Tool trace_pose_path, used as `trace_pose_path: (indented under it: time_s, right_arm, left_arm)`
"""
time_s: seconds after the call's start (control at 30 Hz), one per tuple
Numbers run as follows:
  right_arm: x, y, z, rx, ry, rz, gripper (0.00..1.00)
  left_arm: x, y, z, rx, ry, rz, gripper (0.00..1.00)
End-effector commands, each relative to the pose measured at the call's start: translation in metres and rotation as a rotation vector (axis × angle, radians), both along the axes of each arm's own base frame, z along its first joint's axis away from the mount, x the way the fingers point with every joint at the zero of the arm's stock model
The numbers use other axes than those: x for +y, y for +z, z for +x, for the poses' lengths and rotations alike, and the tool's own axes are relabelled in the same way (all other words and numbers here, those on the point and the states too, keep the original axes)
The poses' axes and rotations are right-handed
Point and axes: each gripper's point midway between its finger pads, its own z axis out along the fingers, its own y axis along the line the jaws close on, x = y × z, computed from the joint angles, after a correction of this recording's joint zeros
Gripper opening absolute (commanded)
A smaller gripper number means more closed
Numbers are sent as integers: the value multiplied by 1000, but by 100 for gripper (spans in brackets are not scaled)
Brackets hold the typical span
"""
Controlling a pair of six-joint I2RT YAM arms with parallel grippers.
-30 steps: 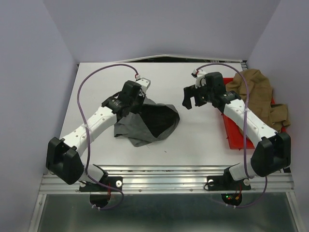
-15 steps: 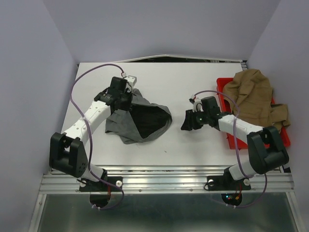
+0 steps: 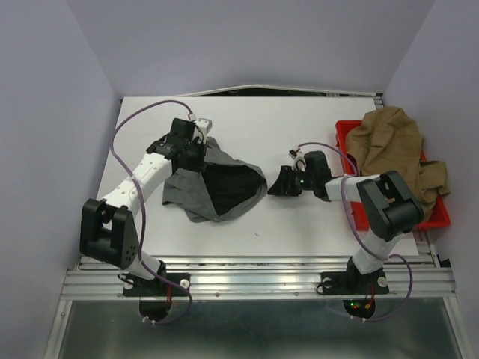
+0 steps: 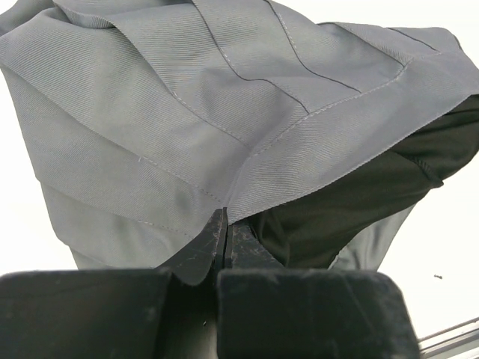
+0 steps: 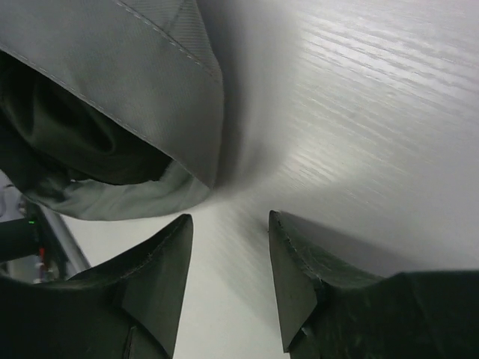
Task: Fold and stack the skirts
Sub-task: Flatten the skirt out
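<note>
The mid-grey pleated skirt (image 3: 217,187) lies bunched on the table left of centre, its dark lining showing. My left gripper (image 3: 196,153) is shut on the grey skirt's (image 4: 187,112) hem at its upper left corner, the fingertips (image 4: 224,224) pinching the fabric edge. My right gripper (image 3: 278,184) is low over the table just right of the grey skirt (image 5: 127,90), open, with bare tabletop between its fingers (image 5: 168,254). The tan-brown skirt (image 3: 393,146) is heaped on the red tray (image 3: 358,209) at the right.
The red tray lies along the table's right edge (image 3: 419,243). Purple cables (image 3: 120,146) loop above both arms. The grey walls close in at left, right and back.
The right arm swung down and left from near the tray to the grey skirt's right edge, its jaws narrowing partway. The left gripper pulled the skirt's corner slightly left.
</note>
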Motion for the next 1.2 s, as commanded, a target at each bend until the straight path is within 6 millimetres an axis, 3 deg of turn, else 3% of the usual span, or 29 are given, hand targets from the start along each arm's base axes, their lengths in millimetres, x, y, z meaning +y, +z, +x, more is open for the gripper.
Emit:
trace_pose_path:
  time_s: [0.0,0.07,0.3,0.4,0.43,0.5,0.57,0.6,0.7,0.73,0.77,0.8,0.87,0.9,0.93,0.97,1.0,1.03,1.13,1.17]
  right_arm:
    - [24,13,15,-32,13,98,51]
    - [33,9,11,-20,26,96,51]
    - [36,-12,28,41,-40,83,46]
    - [37,-23,33,63,-48,40,32]
    - [34,-28,39,41,-57,6,17]
    - [29,-16,59,-31,-85,-55,1]
    - [19,-10,73,-84,-120,-92,1]
    - [18,15,88,-150,-128,-81,1]
    - [-4,55,119,-278,-121,-167,1]
    - [-17,96,139,-393,-118,-191,1]
    - [-24,118,148,-453,-115,-207,1]
    - [-30,169,166,-574,-136,-211,1]
    - [-48,211,177,-665,-135,-277,1]
    - [-53,237,183,-743,-142,-313,1]
    - [-56,265,187,-809,-154,-331,1]
    - [-60,316,192,-926,-172,-349,1]
    - [-63,341,194,-977,-190,-359,1]
    - [-70,394,194,-1086,-240,-369,1]
    - [-84,428,197,-1150,-300,-431,1]
    - [-88,434,194,-1163,-301,-462,1]
  left_arm:
    - [-2,22,11,-49,-4,-27,0]
    - [1,23,13,-52,5,-27,0]
    - [9,22,16,-45,24,-35,0]
    - [13,23,18,-42,29,-45,0]
    - [17,27,21,-48,39,-49,0]
    - [23,35,26,-65,38,-42,0]
    - [26,42,29,-78,39,-41,0]
    - [26,53,33,-110,25,-34,0]
    - [43,80,44,-204,37,57,0]
    - [55,105,53,-282,77,110,0]
    - [65,119,60,-332,80,169,0]
    - [81,149,69,-411,145,234,0]
    - [93,187,80,-513,182,295,0]
    - [98,220,84,-590,211,305,0]
    - [102,237,86,-634,225,323,0]
    - [110,261,88,-703,247,359,0]
    - [113,288,88,-771,273,362,0]
    - [122,311,89,-838,317,395,0]
    - [133,345,85,-923,376,430,0]
    - [134,343,84,-916,357,456,0]
